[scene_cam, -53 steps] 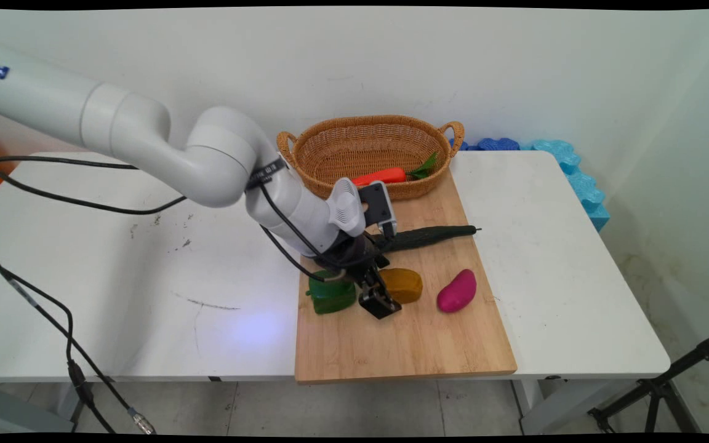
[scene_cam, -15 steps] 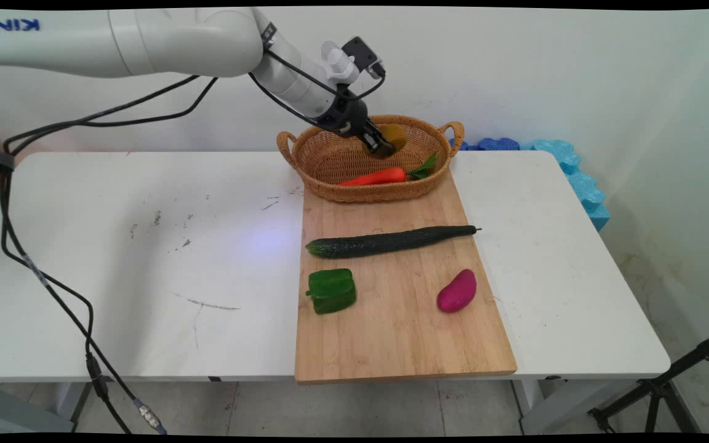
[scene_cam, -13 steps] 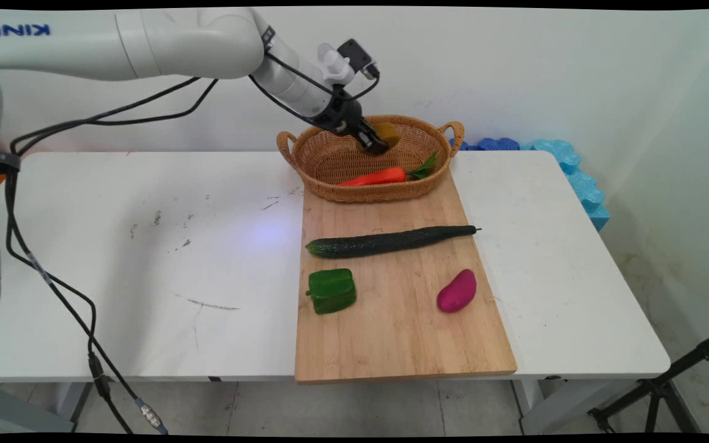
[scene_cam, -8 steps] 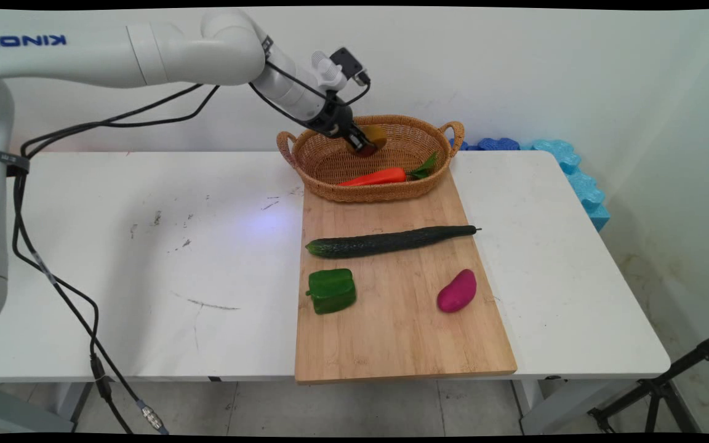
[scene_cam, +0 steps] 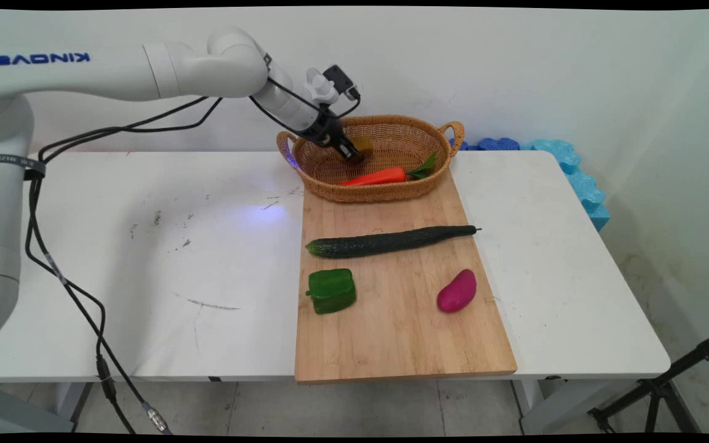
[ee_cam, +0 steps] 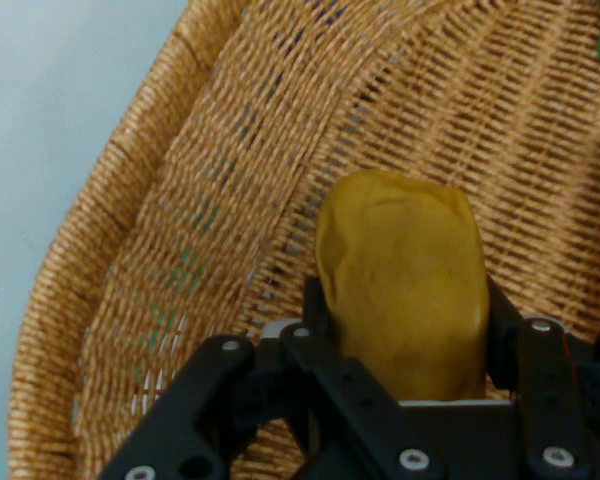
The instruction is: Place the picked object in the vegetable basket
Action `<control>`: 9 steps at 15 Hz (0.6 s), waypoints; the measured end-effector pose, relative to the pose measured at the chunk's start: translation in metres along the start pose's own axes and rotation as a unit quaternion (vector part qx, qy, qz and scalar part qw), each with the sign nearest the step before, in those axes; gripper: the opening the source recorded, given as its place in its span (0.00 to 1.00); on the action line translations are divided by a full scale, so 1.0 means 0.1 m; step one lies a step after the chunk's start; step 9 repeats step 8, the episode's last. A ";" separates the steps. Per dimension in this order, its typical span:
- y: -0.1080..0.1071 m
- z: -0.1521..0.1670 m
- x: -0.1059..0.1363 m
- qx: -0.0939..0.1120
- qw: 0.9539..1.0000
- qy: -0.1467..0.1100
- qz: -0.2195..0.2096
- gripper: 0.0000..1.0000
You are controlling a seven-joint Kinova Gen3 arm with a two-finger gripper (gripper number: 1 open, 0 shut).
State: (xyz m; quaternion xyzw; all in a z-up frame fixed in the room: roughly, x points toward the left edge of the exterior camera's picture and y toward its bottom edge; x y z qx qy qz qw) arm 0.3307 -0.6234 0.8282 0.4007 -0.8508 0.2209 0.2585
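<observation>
The white table (scene_cam: 145, 258) is carrying a long wooden cutting board (scene_cam: 404, 332), which is lying flat along its right half and serving as the bed for the loose produce. At the board's far end a wicker basket (scene_cam: 433, 184) is sitting, its oval wall high enough to be keeping whatever lies inside from rolling out. On the board a dark cucumber (scene_cam: 391, 240) is stretching across the width; nearer the camera a green pepper (scene_cam: 331, 291) is resting by the left edge and a magenta potato-shaped piece (scene_cam: 456, 291) toward the right, the two well apart. Inside the basket an orange carrot (scene_cam: 374, 177) with green leaves is lying against the near wall.

The gripper (scene_cam: 350, 152) is reaching down over the basket's left part, clenched on a yellow-brown potato (ee_cam: 405, 280) — the hand view is showing its fingers (ee_cam: 325, 320) pressing both flanks, so the piece is sitting upright between them. The potato is hanging inside the rim, with woven wall behind it; whether it is touching the basket floor I cannot tell.
</observation>
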 end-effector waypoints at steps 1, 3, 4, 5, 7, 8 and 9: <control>-0.02 0.03 -0.02 0.000 1.000 -0.002 0.000 0.00; -0.05 0.07 -0.04 0.001 1.000 -0.004 0.001 0.00; -0.06 0.08 -0.05 0.001 1.000 -0.004 0.001 1.00; -0.07 0.09 -0.05 0.001 1.000 -0.005 0.002 1.00; -0.09 0.10 -0.06 0.001 1.000 -0.004 0.004 1.00; -0.10 0.10 -0.05 0.001 1.000 -0.003 0.006 1.00; -0.10 0.10 -0.05 0.001 1.000 -0.003 0.006 1.00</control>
